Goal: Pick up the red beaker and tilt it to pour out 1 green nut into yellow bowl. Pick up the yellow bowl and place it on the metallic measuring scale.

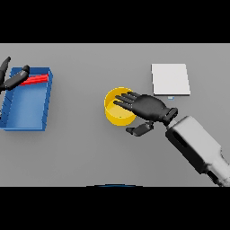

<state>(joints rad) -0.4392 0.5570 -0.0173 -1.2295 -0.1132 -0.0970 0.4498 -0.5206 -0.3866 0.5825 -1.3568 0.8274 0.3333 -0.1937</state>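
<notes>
Head view first: a broad grey bench (pixel 81 148) is seen, and on its left side a blue rectangular plastic tray (pixel 22 112) is set. Far right, the flat square metallic measuring scale (pixel 170 79) is lying bare, so the placing step is judged undone. Between them the round yellow bowl (pixel 117 114) is covered at its right rim by the right hand (pixel 146 107), fingers stretched straight over it, nothing gripped yet. Whether a nut is inside cannot be told. The red beaker (pixel 38 79) is lying in the tray's far end, not held by the left hand (pixel 13 78), which is open above it.
</notes>
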